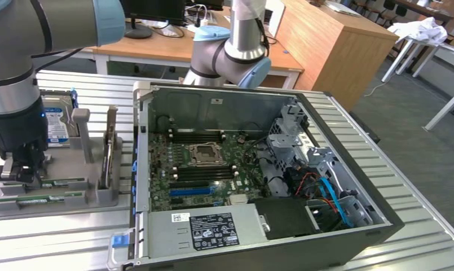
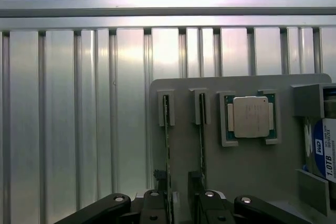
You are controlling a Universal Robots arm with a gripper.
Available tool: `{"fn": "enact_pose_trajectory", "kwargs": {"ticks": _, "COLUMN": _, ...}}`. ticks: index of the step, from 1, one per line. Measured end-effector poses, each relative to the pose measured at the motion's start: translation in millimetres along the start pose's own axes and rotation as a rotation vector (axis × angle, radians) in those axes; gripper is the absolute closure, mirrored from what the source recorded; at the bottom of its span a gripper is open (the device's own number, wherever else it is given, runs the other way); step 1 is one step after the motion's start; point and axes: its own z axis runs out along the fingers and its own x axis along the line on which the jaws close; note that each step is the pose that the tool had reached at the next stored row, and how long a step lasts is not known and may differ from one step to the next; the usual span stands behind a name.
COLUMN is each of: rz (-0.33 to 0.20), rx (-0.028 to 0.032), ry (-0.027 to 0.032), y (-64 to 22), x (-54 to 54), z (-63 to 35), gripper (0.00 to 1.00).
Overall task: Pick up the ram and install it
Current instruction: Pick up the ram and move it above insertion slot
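Noted gripper (image 2: 181,205) wide open, holding nothing, poised above ram stick (image 2: 167,140) slotted on edge in tray (image 2: 252,171) directly beneath; judged liable to clip neighbouring stick (image 2: 202,140) or tilt either if closed off-centre.

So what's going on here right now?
The arm has its gripper down at the holder beside the open PC case. The jaws are open, right over the two RAM sticks standing on edge in their slots. Which stick it is lined up on is hard to tell. Neither has been lifted yet. A CPU and a hard drive sit in the same holder, untouched.
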Motion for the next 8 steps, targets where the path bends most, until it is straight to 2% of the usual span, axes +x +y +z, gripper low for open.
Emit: {"fn": "enact_pose_trajectory", "kwargs": {"ticks": 8, "rz": 0.000, "rx": 0.0000, "ry": -0.0001, "y": -0.2, "x": 1.2, "z": 3.5, "gripper": 0.70}}
